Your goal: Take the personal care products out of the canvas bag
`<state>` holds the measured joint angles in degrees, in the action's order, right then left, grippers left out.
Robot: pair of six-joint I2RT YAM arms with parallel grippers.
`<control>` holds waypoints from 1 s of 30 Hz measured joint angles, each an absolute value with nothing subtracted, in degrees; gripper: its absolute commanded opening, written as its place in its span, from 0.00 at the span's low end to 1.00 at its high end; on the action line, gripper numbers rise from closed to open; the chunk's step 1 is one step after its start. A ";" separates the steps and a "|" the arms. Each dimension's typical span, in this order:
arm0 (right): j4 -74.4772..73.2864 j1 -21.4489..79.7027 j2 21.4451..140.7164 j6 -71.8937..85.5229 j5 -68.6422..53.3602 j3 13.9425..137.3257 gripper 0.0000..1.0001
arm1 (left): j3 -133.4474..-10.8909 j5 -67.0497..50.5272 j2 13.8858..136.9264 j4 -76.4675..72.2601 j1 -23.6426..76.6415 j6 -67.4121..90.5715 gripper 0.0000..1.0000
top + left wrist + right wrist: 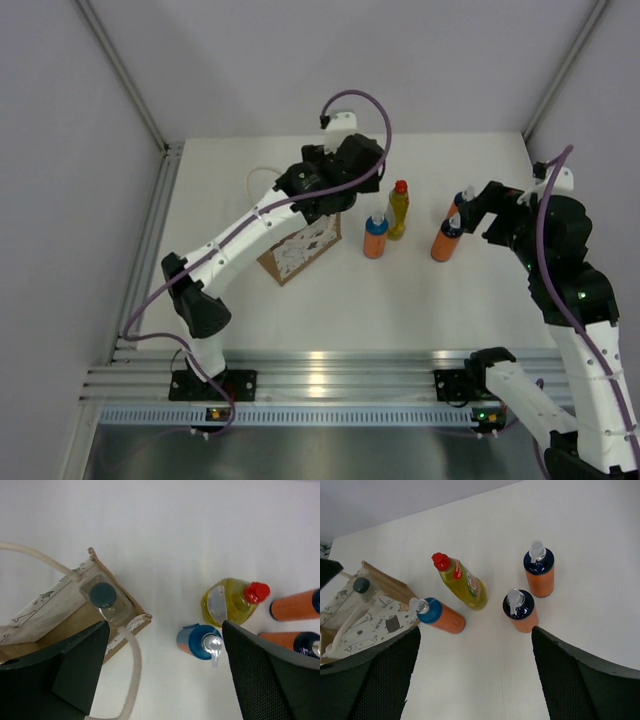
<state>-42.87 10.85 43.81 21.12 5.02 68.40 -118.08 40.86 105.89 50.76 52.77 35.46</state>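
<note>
The canvas bag (300,250) stands left of centre, tan with a white patterned side and cream handles. A clear bottle with a dark grey cap (103,595) stands inside its corner (361,585). Four products stand on the table to its right. These are a yellow bottle with a red cap (398,210), an orange bottle with a light blue top (376,238) and two orange bottles with dark blue tops (540,572) (520,610). My left gripper (165,675) hangs open and empty between the bag and the light-blue-topped bottle (200,641). My right gripper (475,675) is open and empty, near the two dark-topped bottles.
A cream loop handle (131,675) lies on the table. The white table (330,310) ends at an aluminium rail (330,375) in front. Grey walls stand close on the left, back and right.
</note>
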 measured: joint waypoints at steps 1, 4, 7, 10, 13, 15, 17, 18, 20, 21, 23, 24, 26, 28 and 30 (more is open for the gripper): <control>-42.92 10.85 44.12 21.12 4.95 68.51 0.88 | -118.28 40.99 105.36 51.88 51.24 37.19 0.97; -42.87 10.85 44.77 21.12 4.82 68.71 0.88 | -118.61 39.66 105.21 55.16 45.23 42.06 0.96; -42.94 10.85 45.34 21.12 4.67 68.73 0.88 | -118.04 37.50 106.43 57.56 39.11 45.84 0.95; -42.94 10.85 45.43 21.08 4.64 68.73 0.88 | -115.90 35.51 107.96 59.18 35.00 48.77 0.88; -42.94 10.85 45.39 21.04 4.62 68.73 0.88 | -115.46 33.61 110.45 60.40 33.89 50.22 0.86; -42.94 10.85 45.39 20.95 4.62 68.73 0.88 | -115.46 32.38 112.05 60.60 33.78 50.96 0.86; -42.94 10.85 45.39 20.71 4.62 68.73 0.88 | -115.46 31.59 113.01 60.75 33.78 51.48 0.82; -42.94 10.85 45.39 20.64 4.62 68.73 0.88 | -115.42 31.14 113.27 60.82 33.78 51.77 0.82; -42.94 10.85 45.45 20.62 4.62 68.73 0.88 | -115.24 30.63 113.43 60.97 33.78 52.47 0.77; -42.92 10.85 45.47 20.62 4.62 68.73 0.88 | -115.18 30.44 113.43 61.08 33.78 52.84 0.72; -42.92 10.85 45.76 20.60 4.62 68.73 0.88 | -115.15 30.00 113.45 61.19 33.78 53.52 0.68; -42.94 10.85 45.95 20.60 4.62 68.73 0.88 | -115.15 29.74 113.54 61.21 33.78 53.67 0.68; -42.92 10.85 46.30 20.58 4.62 68.73 0.89 | -114.89 29.12 113.56 61.19 33.78 54.41 0.68; -42.94 10.85 46.92 20.53 4.60 68.73 0.88 | -114.30 28.82 113.56 61.08 33.78 55.37 0.68; -42.94 10.85 47.29 20.36 4.60 68.73 0.88 | -113.73 28.56 113.56 61.08 33.78 55.83 0.68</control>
<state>-42.94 10.85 47.29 20.36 4.60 68.73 -113.73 28.56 113.56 61.08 33.78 55.83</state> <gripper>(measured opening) 0.884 0.682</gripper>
